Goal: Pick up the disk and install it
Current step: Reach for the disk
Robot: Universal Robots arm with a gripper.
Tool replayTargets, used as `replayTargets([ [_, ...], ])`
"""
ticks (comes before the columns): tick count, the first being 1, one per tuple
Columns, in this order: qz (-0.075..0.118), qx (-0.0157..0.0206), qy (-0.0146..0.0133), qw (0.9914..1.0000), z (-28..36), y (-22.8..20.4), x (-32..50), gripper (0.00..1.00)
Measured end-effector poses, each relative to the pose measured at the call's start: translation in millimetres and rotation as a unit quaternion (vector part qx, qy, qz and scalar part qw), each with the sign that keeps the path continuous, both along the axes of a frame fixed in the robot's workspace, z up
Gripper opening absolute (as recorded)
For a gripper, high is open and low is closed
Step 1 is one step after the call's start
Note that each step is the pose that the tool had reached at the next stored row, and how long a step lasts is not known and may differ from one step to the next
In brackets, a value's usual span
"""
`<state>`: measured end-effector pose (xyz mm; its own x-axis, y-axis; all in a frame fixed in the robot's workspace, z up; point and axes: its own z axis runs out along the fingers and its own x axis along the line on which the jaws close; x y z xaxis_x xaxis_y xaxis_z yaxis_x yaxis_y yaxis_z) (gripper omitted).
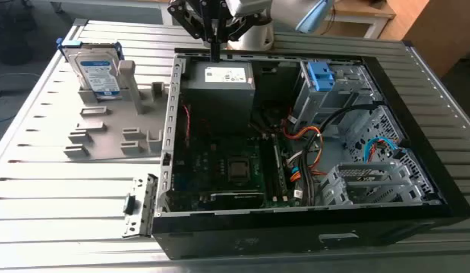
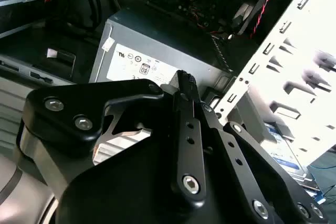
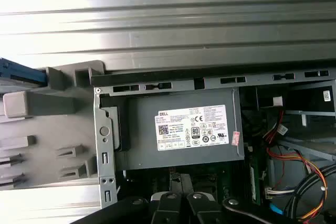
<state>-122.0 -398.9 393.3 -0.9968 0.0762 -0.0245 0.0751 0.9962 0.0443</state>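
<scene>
The gripper [image 1: 216,58] hangs over the far edge of the open computer case [image 1: 296,239]. Its two black fingers [image 2: 184,108] are pressed together with nothing between them, and their tips point down just above the grey power supply [image 1: 227,94]. That box fills the case's far corner towards the exterior view's left. In both wrist views its white sticker lies just past the closed fingers [image 3: 181,182], and the grey box [image 3: 142,129] sits tight against the case's perforated metal wall. The disk [image 1: 98,71] is outside the case, beyond the case wall on the exterior view's left and well apart from the gripper. It stands upright on its edge in a slot of a grey plastic holder [image 1: 106,133] on the slatted metal worktop [image 1: 53,187], with its white-and-blue label facing the camera and blue rails along its sides. In the second wrist view a part of that label [image 2: 286,150] shows past the case wall. Inside the case lie a green motherboard [image 1: 227,170], a blue bracket [image 1: 320,74] on the metal drive bay, and orange and blue cables [image 1: 307,148]. A narrow metal strip [image 1: 140,205] lies on the worktop just beside the case's near corner on the exterior view's left.
</scene>
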Motion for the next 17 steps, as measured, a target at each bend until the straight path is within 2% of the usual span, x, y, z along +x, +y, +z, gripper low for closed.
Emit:
replayTargets([
  [7,0.000,0.0000,-0.0002,1.00000,0.0,0.0,-2.5,0.11],
  [17,0.000,0.0000,-0.0015,1.00000,0.0,0.0,-12.7,0.11],
])
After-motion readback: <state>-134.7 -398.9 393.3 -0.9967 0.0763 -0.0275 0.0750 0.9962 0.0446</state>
